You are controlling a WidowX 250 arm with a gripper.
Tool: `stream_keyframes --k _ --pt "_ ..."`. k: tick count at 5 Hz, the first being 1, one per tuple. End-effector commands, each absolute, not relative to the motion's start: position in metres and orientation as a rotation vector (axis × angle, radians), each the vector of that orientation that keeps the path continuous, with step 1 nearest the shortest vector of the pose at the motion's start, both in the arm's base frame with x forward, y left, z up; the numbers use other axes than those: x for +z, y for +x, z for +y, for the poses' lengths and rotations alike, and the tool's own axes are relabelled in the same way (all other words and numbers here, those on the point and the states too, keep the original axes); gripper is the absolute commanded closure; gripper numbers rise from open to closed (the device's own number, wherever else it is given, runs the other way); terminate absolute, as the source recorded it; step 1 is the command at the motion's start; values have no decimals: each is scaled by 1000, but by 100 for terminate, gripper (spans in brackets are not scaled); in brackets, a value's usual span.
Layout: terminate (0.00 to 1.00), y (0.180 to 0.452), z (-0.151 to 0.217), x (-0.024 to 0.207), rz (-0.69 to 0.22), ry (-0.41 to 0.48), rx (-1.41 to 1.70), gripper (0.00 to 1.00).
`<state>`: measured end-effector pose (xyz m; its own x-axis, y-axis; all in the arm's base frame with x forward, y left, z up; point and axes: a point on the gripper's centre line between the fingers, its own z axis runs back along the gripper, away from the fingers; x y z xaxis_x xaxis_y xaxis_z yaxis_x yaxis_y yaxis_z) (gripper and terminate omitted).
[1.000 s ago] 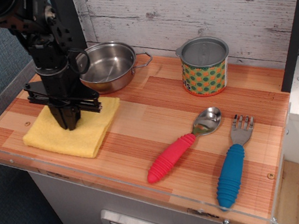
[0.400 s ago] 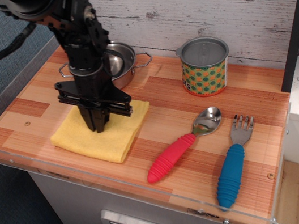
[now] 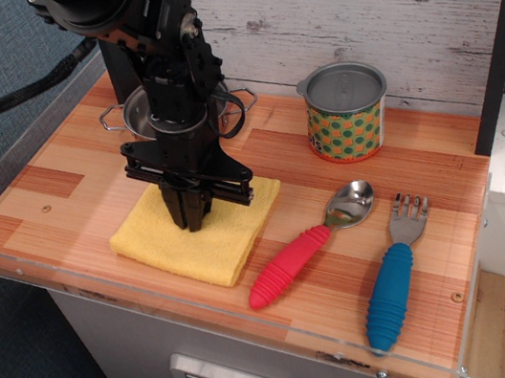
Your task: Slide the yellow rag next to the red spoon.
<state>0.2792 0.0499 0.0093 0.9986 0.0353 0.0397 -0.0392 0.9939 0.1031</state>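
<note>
The yellow rag [image 3: 160, 246] lies flat on the wooden counter, its right corner a short way left of the red spoon [image 3: 303, 248]. The spoon lies diagonally, metal bowl up right, red ribbed handle down left. My black gripper [image 3: 193, 220] points straight down with its fingertips pressed together on the middle of the rag. The jaws look shut, pressing on the cloth rather than holding it.
A steel pot [image 3: 135, 117] stands behind my arm at the back, mostly hidden. A green and orange patterned can [image 3: 347, 113] stands at the back right. A blue-handled fork [image 3: 394, 277] lies right of the spoon. A clear plastic lip [image 3: 154, 298] runs along the counter's front edge.
My gripper has moved right across the counter, dragging the yellow rag with it from the left end toward the red spoon. The spoon, fork and can have not moved.
</note>
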Motion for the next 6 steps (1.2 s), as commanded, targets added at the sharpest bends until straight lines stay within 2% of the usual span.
stream_keyframes --k 1,2,3,6 --pt "0 282 50 24 -83 119 60 100" --pt "0 281 50 27 -79 121 69 100" --pt "0 280 49 31 -71 121 60 0" --pt "0 280 53 55 -111 141 78 0"
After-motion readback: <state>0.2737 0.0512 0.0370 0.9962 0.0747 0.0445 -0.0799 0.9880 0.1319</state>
